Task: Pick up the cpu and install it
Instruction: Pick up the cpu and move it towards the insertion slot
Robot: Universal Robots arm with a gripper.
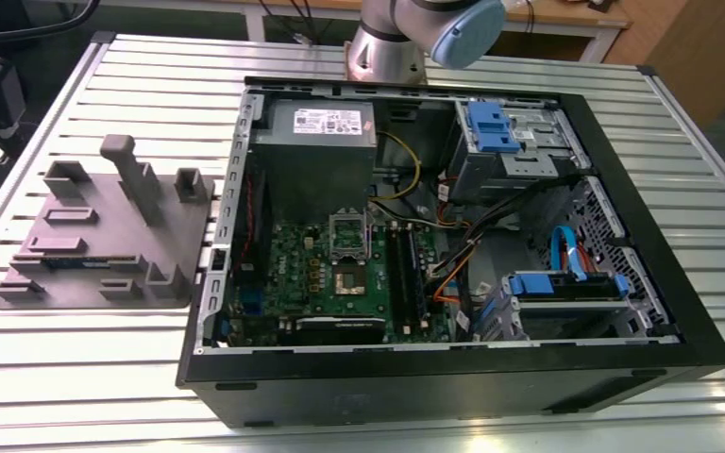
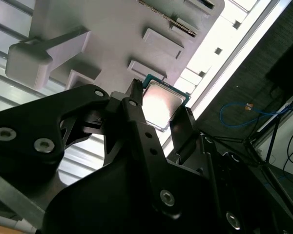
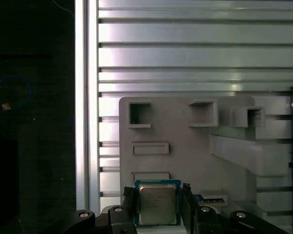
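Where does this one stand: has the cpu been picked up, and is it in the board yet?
Pickup looks done: in both wrist views the cpu sits between the fingers of the gripper, up off the gray holder tray. In hand: the cpu, held over that tray. Left: the install. In the exterior view, the motherboard socket inside the open computer case appears empty.

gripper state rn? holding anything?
Gripper: closed on the cpu, chip clamped between both fingers, above the gray fixture.
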